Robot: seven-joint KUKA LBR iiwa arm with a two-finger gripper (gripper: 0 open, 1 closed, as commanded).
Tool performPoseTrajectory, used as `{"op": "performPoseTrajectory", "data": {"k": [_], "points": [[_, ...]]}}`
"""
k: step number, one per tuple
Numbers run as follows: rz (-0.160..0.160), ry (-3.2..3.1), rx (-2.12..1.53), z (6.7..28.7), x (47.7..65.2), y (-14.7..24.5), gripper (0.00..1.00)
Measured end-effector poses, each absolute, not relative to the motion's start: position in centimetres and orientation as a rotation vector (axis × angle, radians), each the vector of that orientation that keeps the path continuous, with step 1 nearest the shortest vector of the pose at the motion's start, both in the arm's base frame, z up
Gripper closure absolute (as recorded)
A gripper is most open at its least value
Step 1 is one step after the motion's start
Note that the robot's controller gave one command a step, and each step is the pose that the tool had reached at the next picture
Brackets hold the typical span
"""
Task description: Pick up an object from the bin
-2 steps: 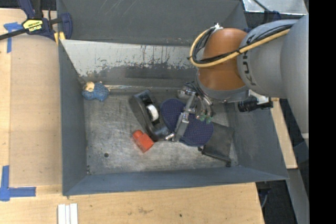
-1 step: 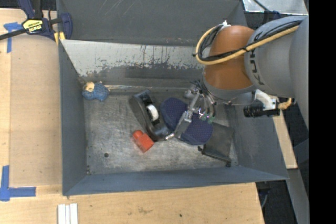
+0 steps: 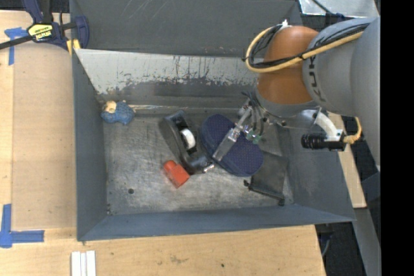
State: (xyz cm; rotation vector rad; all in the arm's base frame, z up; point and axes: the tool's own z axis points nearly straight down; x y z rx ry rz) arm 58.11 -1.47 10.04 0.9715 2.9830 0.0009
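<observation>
My gripper reaches down into the middle-right of the bin, low over a dark blue rounded pouch-like thing that lies on the floor. Its tip ends near the left edge of that blue thing, close to a black tape dispenser with a white roll in it. A small orange-red block lies just in front of the dispenser's near end. Nothing can be seen held in the gripper.
A flat black thing lies at the front right, partly under the blue one. A small blue and cream toy sits in the back left corner. The arm with its orange cover hangs over the bin's right side.
</observation>
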Motion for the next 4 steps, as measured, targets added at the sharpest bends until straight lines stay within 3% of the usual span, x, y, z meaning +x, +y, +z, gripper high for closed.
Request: {"op": "performPoseTrajectory", "data": {"k": [1, 2, 3, 4], "points": [[0.004, 2.903, 1.198, 7.3, 58.3, -1.6, 0.00], [0.009, 2.690, 1.610, 7.3, 58.3, -4.0, 0.00], [0.008, 2.681, 1.607, 7.6, 58.5, -4.3, 1.00], [0.006, 2.689, 1.607, 15.3, 58.8, -4.4, 1.00]]}}
